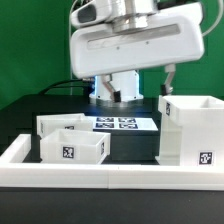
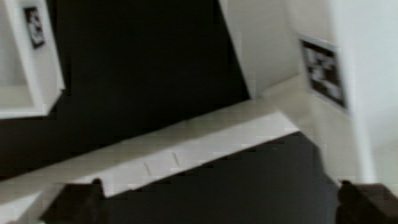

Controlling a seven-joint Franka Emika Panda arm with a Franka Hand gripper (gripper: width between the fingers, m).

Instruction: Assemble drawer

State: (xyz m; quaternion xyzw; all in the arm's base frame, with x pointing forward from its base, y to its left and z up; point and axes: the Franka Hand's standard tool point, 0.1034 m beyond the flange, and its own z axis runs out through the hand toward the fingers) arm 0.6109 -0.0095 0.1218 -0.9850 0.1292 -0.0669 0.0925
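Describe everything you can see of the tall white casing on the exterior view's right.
The casing is a tall white box, plastic by its look, with thin walls and an open top. It stands upright on the black table at the exterior view's right. A black-and-white square tag sits low on its front face. The low white border wall runs just in front of it; whether they touch cannot be told. The open gripper is not on it.
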